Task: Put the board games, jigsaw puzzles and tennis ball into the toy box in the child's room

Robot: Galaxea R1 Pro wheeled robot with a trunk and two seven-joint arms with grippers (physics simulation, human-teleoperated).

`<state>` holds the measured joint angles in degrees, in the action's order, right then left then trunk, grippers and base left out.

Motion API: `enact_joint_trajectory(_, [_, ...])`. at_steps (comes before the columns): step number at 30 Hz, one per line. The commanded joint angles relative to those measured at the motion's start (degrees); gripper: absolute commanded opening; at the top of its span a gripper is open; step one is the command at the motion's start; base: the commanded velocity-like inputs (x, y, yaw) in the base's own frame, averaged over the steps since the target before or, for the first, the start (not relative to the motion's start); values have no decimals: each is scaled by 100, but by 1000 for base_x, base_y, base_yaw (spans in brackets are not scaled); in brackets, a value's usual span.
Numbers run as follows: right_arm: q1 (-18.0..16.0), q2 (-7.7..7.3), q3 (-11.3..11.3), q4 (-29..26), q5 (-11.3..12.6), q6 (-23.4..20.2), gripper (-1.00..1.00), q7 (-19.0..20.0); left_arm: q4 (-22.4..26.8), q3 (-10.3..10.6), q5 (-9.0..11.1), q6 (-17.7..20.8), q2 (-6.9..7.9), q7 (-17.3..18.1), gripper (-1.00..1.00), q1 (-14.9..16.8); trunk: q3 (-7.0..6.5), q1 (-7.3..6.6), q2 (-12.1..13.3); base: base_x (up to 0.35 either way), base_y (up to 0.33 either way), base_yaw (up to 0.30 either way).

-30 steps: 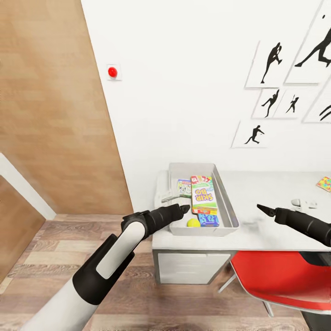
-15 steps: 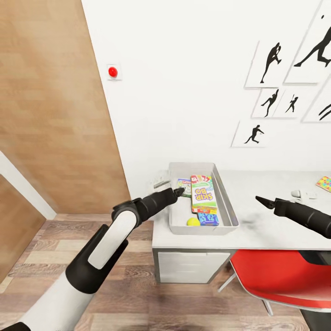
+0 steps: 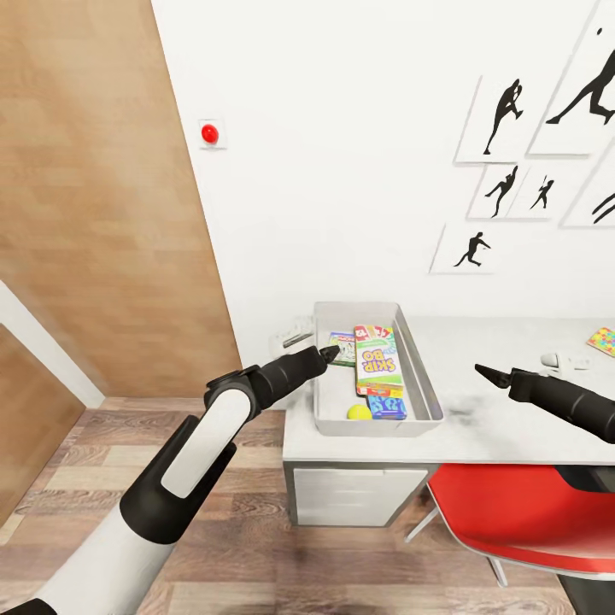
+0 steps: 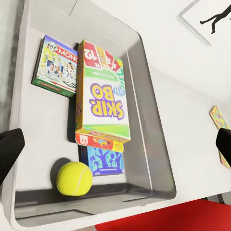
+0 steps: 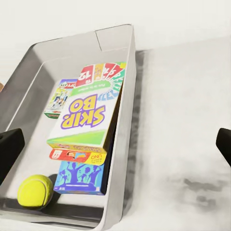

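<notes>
**Games and ball boxed, puzzles not yet in**

The table (image 3: 512, 427) carries the toy box (image 3: 420, 376) at its left end. Inside lie all three board games — the Skip-Bo box (image 4: 101, 103) on top, the Monopoly box (image 4: 55, 67) beside it, the small blue one (image 4: 102, 161) half under the Skip-Bo — and the tennis ball (image 4: 73, 178) in the near corner. One jigsaw puzzle (image 3: 603, 341) rests at the far right of the table; the second I cannot make out.

The left pincer (image 3: 328, 353) hovers at the box's left rim, the right pincer (image 3: 483, 372) over bare tabletop; both stand apart, holding nothing.

The risk, as I judge it, lies in the thin puzzle — flat on the top, it may slide from the fingertips instead of lifting, or get pushed off the edge. The red chair (image 3: 521, 512) could also block the base.
</notes>
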<state>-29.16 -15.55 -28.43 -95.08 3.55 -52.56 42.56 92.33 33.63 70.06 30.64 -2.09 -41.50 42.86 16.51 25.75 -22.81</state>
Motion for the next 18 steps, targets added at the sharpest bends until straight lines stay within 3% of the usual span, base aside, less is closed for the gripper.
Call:
enact_joint_trajectory(1, [-6, -1, -6, -2, 35, -47, 100, -2, 7, 1, 44, 6, -1, -50, 100, 7, 11, 3, -11, 0, 0, 0])
enact_joint_trajectory(12, [-5, -1, -6, -2, 35, -46, 100, -2, 2, 10, 47, 6, -1, -49, 100, 8, 11, 3, -11, 0, 0, 0])
enact_joint_trajectory(18, [190, 118, 35, 192, 75, -11, 100, -196, -21, -184, 126, 12, 159, 5, 100, -112, 11, 3, -11, 0, 0, -67])
